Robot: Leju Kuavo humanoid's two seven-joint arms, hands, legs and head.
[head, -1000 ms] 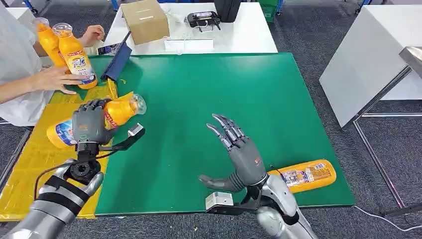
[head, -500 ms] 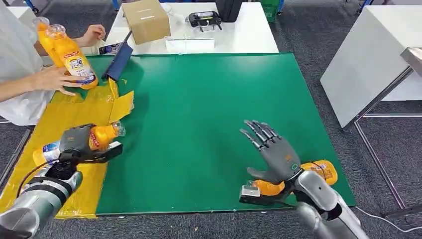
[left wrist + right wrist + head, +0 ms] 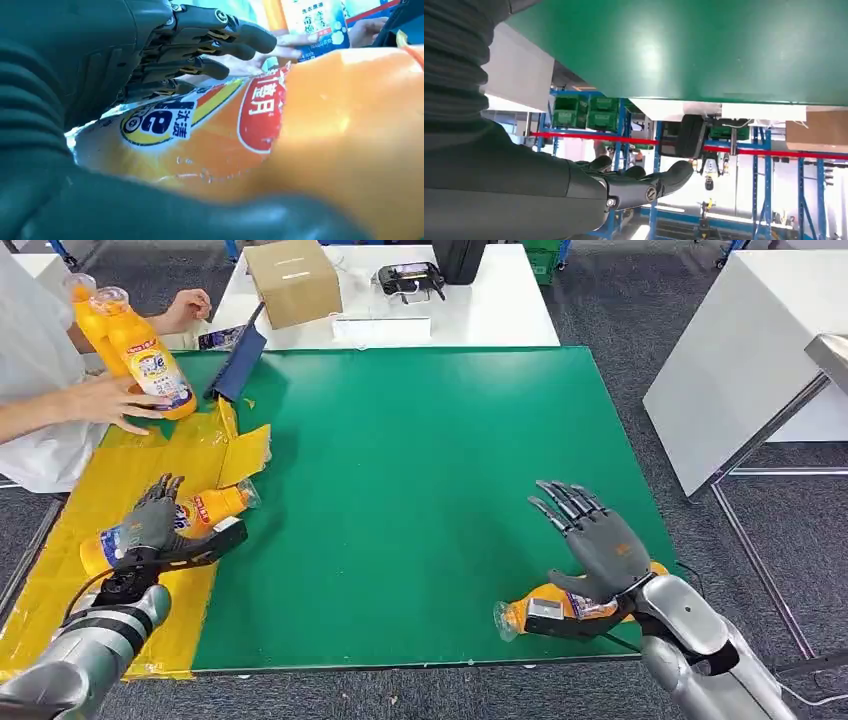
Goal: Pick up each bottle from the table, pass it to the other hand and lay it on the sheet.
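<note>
An orange bottle [image 3: 205, 509] lies on its side on the yellow sheet [image 3: 125, 462] at the table's left, cap toward the green mat [image 3: 420, 450]. My left hand [image 3: 150, 524] sits over its middle with the fingers stretched out and apart; the left wrist view has the bottle's label [image 3: 210, 130] close under the palm and the fingers [image 3: 215, 37] straight. A second orange bottle [image 3: 535, 611] lies on the mat by the front right edge. My right hand [image 3: 592, 542] hovers just above it, fingers spread and holding nothing.
A person at the far left holds two upright orange bottles [image 3: 148, 355] on the sheet's back end. Behind the mat is a white table with a cardboard box [image 3: 292, 280] and a black device [image 3: 410, 278]. A dark folder [image 3: 236, 365] leans at the mat's back left.
My left hand lowered its bottle onto the yellow sheet and straightened its fingers. My right hand swung right, ending over the second bottle, which now lies a little further left.
</note>
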